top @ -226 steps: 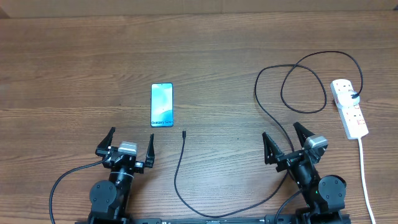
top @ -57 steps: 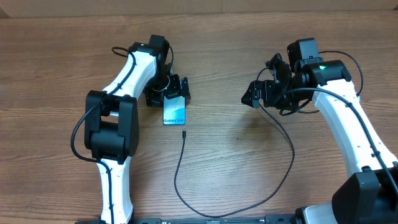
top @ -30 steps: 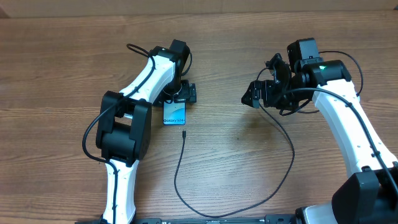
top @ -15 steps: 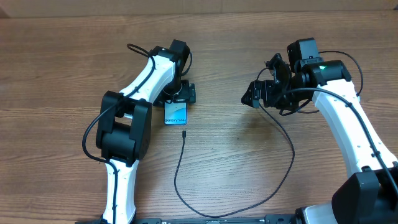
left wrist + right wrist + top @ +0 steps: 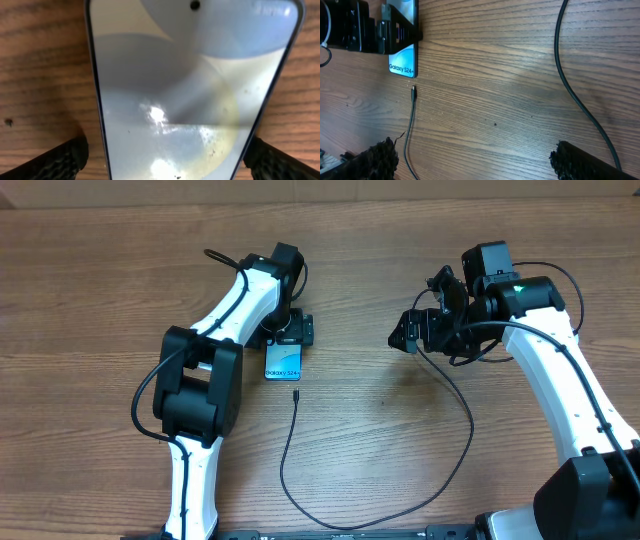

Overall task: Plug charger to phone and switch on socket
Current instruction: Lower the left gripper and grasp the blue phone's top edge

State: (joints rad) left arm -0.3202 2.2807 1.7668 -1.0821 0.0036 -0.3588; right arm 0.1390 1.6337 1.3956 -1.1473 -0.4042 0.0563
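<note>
Brown wood-grain table (image 5: 90,290) beneath phone (image 5: 284,361)

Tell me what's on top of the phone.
The open left gripper straddles the phone's far end, hiding it from overhead; only the near lettered end shows. Contact cannot be told.

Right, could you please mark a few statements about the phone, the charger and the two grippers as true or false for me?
1. The left gripper is open, with one finger on each side of the phone. True.
2. The charger's connector tip is plugged into the phone. False: it lies on the table just short of the phone's lower edge.
3. The right gripper is shut on the charger. False: it is open above the table and grips nothing; the cable lies on the wood below it.
4. The phone lies screen up on the table. True.
</note>
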